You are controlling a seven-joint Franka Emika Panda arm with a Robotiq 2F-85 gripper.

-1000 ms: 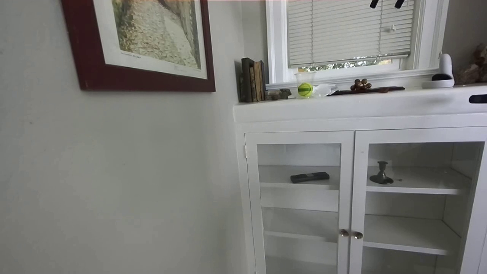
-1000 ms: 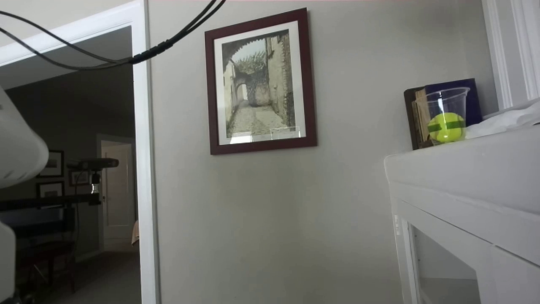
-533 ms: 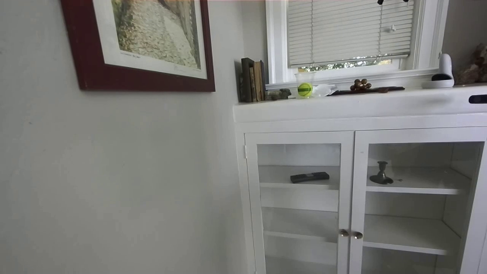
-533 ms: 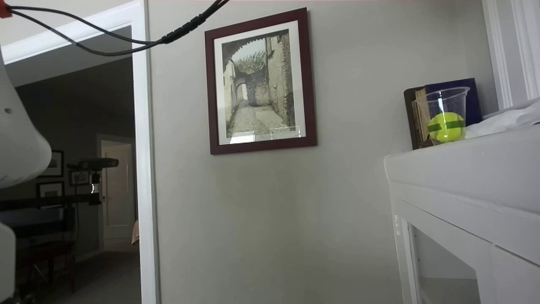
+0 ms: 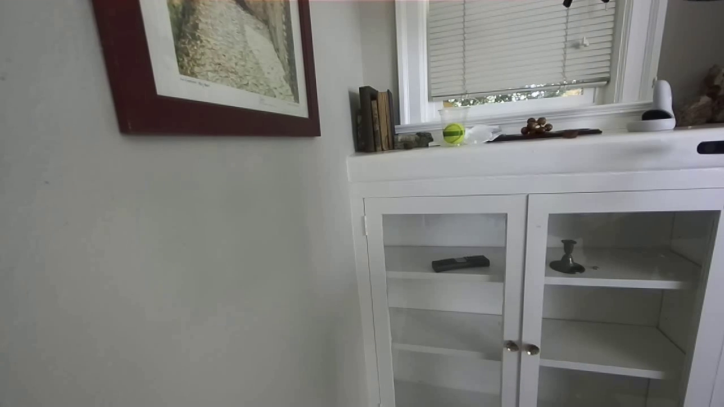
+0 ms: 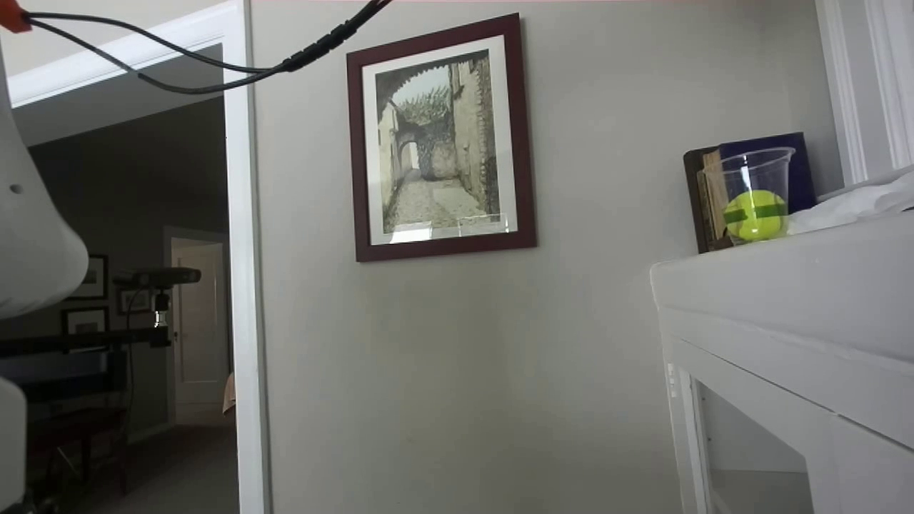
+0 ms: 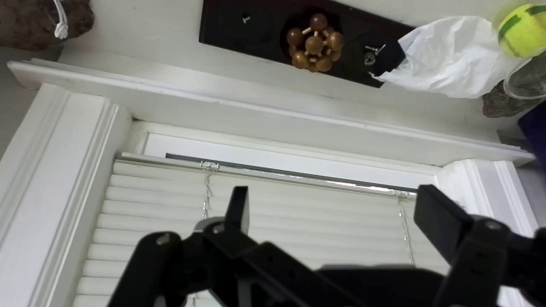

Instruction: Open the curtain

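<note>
Grey-walled corner with a white glass-door cabinet [image 5: 516, 271] below a white-framed window [image 5: 412, 62]. So the blind [image 5: 515, 51] hangs in that window, mostly down, just a thin strip of outdoors [image 5: 517, 96] showing under its bottom edge. Gripper [image 7: 337, 209] has its fingers [image 7: 439, 221] spread wide in front of it, slats [image 7: 315, 226] showing between them; can't tell if they touch. On the cabinet top, left to right in an exterior view: books [image 5: 375, 120], a clear cup [image 5: 454, 116] with a yellow ball [image 5: 453, 134] inside, some crumpled white stuff [image 5: 481, 134], brown balls [image 5: 536, 126] on a dark board [image 5: 582, 132], a white gadget [image 5: 663, 102]. Behind the glass: remote-looking thing [image 5: 461, 263] on the left, candlestick [image 5: 567, 260] on the right. Red-framed picture [image 5: 215, 118] on the left wall [image 5: 215, 243].
</note>
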